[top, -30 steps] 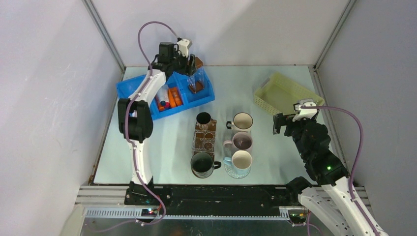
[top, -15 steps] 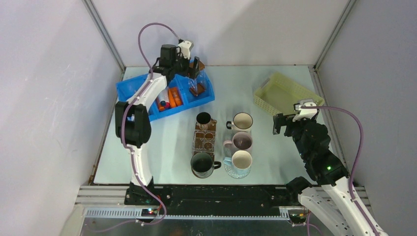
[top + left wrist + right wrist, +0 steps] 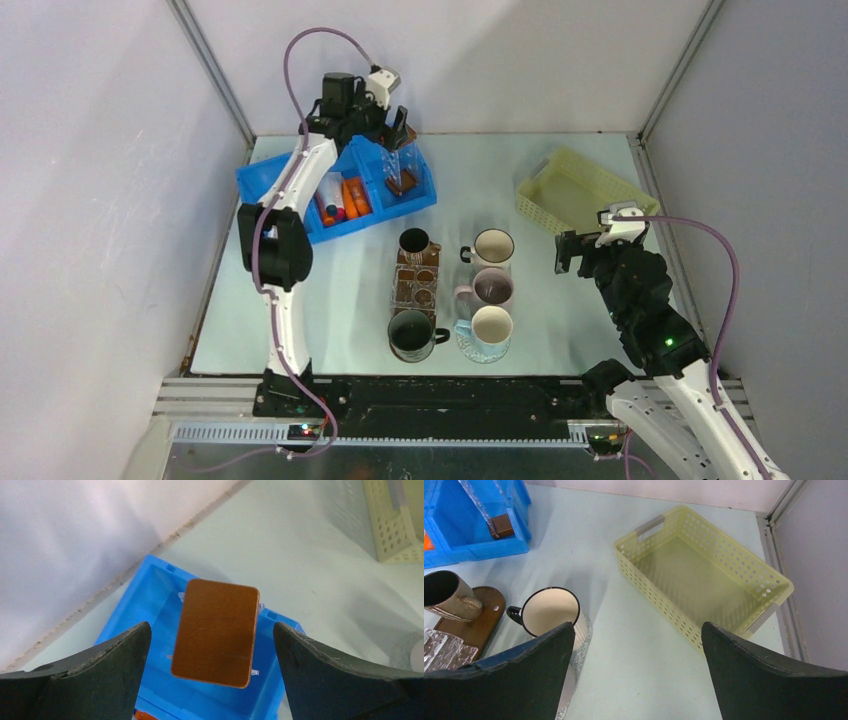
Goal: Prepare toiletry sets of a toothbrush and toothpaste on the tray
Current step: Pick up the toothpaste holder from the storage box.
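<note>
My left gripper (image 3: 397,127) hangs open over the right compartment of the blue bin (image 3: 262,185) at the back left. Straight below its spread jaws (image 3: 211,628) stands a clear box with a brown lid (image 3: 215,645), touching neither finger. Orange toothpaste tubes (image 3: 353,195) lie in the bin's middle compartment. No toothbrush can be made out; the arm covers part of the bin. The pale yellow perforated tray (image 3: 570,190) sits empty at the back right. My right gripper (image 3: 572,250) hovers open and empty above the table just in front of the tray (image 3: 724,625).
A brown board (image 3: 415,285) at the table's centre carries a dark mug (image 3: 414,243) and patterned pieces. A black mug (image 3: 411,333) stands before it. Three pale mugs (image 3: 492,288) line up to its right. Walls close in on three sides.
My left gripper has opened wide off the clear brown-lidded box and lifted back toward the wall. The box stays in the bin. The right arm has not moved.
</note>
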Controlling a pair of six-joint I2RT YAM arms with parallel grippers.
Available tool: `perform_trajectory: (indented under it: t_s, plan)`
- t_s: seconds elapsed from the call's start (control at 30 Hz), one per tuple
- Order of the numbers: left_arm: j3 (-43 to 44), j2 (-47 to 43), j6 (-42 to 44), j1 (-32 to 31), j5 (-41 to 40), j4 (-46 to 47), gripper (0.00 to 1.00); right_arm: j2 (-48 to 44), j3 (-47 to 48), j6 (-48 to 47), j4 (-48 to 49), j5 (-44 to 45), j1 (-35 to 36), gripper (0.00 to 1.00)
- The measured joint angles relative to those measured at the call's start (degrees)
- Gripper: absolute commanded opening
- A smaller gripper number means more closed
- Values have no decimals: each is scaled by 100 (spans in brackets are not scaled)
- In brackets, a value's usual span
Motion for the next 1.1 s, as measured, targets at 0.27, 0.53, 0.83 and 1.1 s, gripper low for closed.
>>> perform_trajectory:
  t_s: [0.27,0.53,0.83,1.1]
  plan:
    - [26,254,352,0,136,-516,98,2,0,26,0,-68,0,100]
    - [162,413,452,-2,70,-654,64,20,0,94,0,-149,0,100]
    - [57,354,402,-4,11,-549,28,15,0,109,0,-232,0,100]
    - [-507,-363,-98,-7,-409,-352,4,-68,0,-15,111,-535,0,100]
